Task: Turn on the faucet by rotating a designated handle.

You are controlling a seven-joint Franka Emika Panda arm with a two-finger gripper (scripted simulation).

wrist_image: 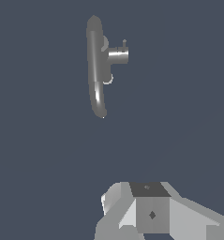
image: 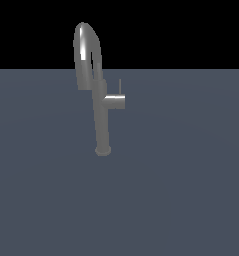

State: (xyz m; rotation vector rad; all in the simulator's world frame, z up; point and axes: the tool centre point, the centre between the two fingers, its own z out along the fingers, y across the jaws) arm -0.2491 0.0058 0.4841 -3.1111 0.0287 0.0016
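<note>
The faucet (image: 100, 117) is a tall slim grey gooseneck tap standing on a small round base (image: 103, 150) on the flat grey-blue floor. Its arched spout (image: 86, 47) rises above the horizon line. The handle (image: 115, 101) is a short cylinder stub jutting from the stem toward the exterior view's right, with a thin pin lever (image: 120, 86) pointing up. In the wrist view the faucet (wrist_image: 95, 70) shows from above, with the handle (wrist_image: 118, 55) and pin (wrist_image: 124, 43). Only the gripper's grey body (wrist_image: 151, 213) shows there, well apart from the faucet. Its fingers are not seen.
The grey-blue floor (image: 181, 190) runs flat all around the faucet to a black background. The arm does not show in the exterior view.
</note>
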